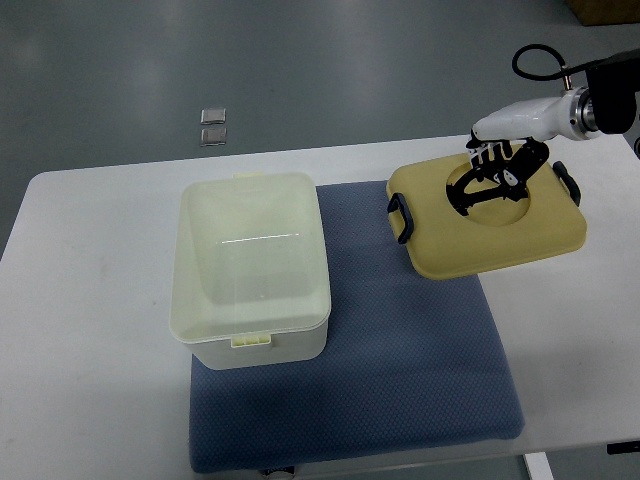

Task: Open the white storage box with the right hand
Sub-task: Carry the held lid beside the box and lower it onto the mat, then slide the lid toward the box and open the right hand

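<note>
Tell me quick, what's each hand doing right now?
Left hand: not in view.
Right hand: shut on the black handle of the beige plastic lid, held to the right of the open white plastic storage box.

White table (90, 260), rounded corners, surface clean apart from a few faint marks. A blue textured mat (420, 370) lies flat on the table, reaching from close to the far edge to the near edge. Grey floor (300, 60) beyond the far edge of the table. Two small square pale plates (213, 127) are set in the floor, one just beside the other, well apart from the table.
</note>
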You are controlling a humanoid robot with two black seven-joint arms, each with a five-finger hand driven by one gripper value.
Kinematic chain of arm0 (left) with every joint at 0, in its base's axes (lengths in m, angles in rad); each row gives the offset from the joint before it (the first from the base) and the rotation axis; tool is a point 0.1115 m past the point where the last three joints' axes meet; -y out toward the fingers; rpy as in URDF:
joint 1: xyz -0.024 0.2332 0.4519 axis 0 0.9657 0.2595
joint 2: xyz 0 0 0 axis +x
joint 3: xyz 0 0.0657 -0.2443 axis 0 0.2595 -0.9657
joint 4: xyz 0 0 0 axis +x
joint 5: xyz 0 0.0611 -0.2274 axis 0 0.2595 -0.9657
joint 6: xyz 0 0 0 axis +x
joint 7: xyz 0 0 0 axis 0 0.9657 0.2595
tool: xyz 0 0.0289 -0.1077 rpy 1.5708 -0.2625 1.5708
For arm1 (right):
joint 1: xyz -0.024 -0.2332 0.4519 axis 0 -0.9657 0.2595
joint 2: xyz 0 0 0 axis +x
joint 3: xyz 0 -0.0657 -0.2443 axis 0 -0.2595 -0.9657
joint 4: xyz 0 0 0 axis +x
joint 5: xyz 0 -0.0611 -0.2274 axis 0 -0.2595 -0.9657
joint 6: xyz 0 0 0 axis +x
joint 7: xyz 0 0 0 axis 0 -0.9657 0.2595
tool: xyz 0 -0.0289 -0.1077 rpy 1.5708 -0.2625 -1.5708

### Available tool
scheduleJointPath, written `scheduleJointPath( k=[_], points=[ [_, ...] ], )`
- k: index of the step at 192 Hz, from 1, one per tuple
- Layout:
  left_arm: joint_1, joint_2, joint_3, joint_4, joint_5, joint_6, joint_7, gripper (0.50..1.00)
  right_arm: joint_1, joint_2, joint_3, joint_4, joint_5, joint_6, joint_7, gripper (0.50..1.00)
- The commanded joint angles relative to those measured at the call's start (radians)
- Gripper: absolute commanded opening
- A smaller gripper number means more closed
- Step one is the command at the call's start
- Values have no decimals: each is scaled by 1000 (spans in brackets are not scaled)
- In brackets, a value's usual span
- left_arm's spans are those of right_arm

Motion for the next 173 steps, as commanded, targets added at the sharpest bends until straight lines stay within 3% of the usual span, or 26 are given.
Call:
scheduleJointPath(
  k=[1,173],
  points=[
    [0,0,2,0,0,0,0,1000,-11,8,0,0,0,0,0,500],
    [0,0,2,2,-2,0,0,1000,-60,120,0,23,-5,0,-2,500]
  ],
)
